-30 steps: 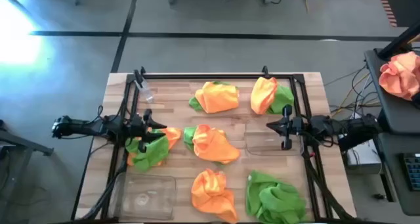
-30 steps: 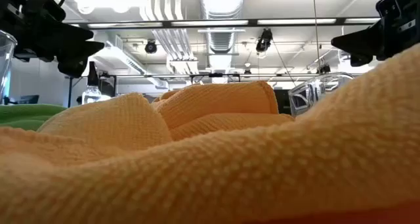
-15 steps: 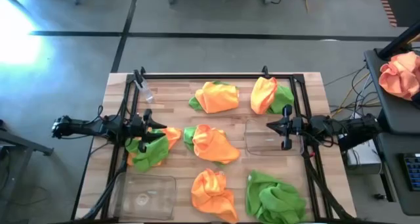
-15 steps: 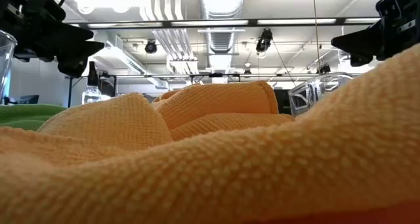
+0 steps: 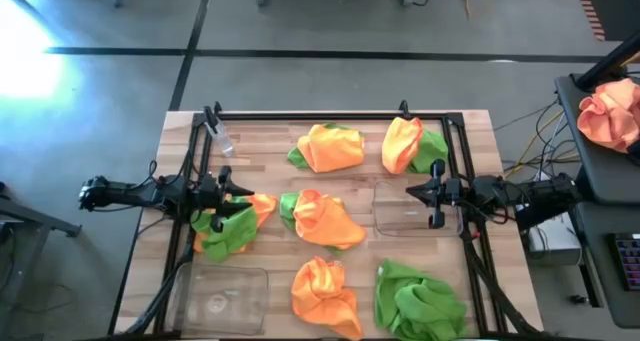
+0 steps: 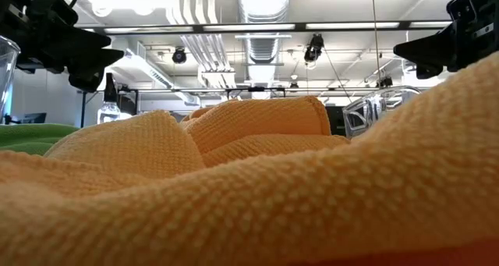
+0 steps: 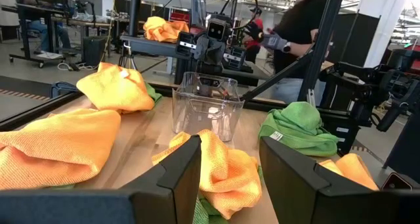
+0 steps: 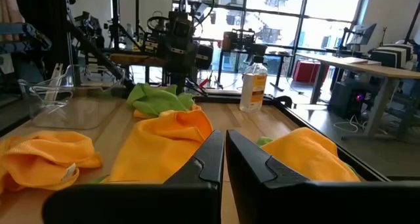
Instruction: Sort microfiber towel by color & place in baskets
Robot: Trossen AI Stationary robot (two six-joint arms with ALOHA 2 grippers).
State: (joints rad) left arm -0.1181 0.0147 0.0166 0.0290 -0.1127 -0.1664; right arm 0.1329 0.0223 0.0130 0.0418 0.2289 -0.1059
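Note:
Orange and lime green microfiber towels lie crumpled over the table: an orange-on-green heap, an orange and green pair, an orange one at the centre, an orange one near the front edge, a green one. My left gripper is open and hovers above a green and orange bundle. My right gripper is shut and hangs above a see-through basket. The second basket sits at the near left corner.
A clear bottle stands at the far left of the table. A black frame rims the table. A peach cloth lies off the table to the right. An orange towel fills the low view. A person stands beyond the table.

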